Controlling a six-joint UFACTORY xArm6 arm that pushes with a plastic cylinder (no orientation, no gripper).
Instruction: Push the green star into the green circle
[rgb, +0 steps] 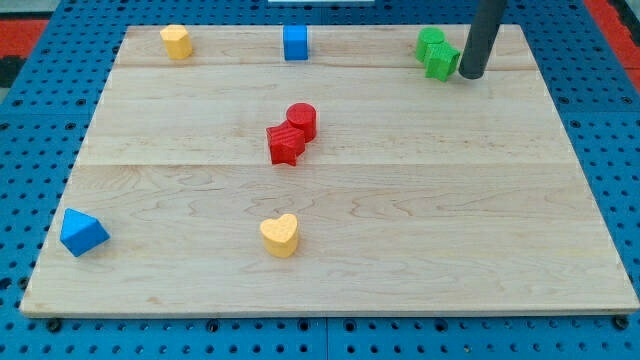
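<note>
Camera view: light wooden board (400, 250) made of joined planks lies on a blue perforated table top (30, 320). At the view's top right, the straight dark rod comes down from the upper edge, and my tip (470, 76) rests on the board just to the view's right of the green star block (441, 62), so close that they seem to touch, though contact cannot be confirmed. The rod ends bare, with no hand or jaws to spread or press together, so there is nothing pinched. The green star block sits against the green round block (430, 42), touching it at its lower right side; the pair stands near the board's top edge, towards the right corner. Further along the top edge, towards the view's left, stands a blue cube block (295, 42), and near the top left corner a yellow block (176, 41), its shape hard to make out. Near the middle of the board a red cylinder block (302, 120) and a red star-like block (285, 145) touch each other, the cylinder to the upper right. Lower down, a yellow heart block (281, 235) lies alone, and a blue triangular block (82, 232) sits near the board's lower left edge.
</note>
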